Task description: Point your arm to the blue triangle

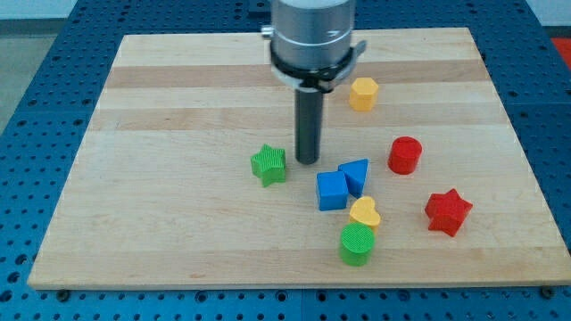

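Observation:
The blue triangle [356, 175] lies right of the board's middle, touching a blue cube [332, 191] at its lower left. My tip [307, 161] stands on the board just up and left of the blue cube, a short way left of the blue triangle. A green star [268, 165] lies close to the tip's left.
A yellow heart [364, 213] and a green cylinder [357, 244] lie below the blue blocks. A red cylinder [404, 155] is to the triangle's right, a red star [447, 212] at lower right, a yellow hexagon [363, 93] toward the top. The wooden board [161, 134] rests on a blue table.

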You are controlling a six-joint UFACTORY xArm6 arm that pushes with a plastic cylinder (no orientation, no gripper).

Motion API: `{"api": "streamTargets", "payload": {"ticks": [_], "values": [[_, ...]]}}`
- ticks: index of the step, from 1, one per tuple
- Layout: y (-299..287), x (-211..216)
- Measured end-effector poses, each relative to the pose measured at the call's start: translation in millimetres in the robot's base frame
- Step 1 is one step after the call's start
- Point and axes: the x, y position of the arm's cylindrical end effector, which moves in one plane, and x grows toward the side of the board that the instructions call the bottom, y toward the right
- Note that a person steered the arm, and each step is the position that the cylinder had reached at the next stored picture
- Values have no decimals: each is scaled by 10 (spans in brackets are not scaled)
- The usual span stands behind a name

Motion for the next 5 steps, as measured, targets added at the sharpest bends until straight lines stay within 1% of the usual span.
{"api": "streamTargets", "payload": {"ticks": [2,3,4,5], "values": [[-804,165],[-804,165],[-530,-86],[110,-375]]}}
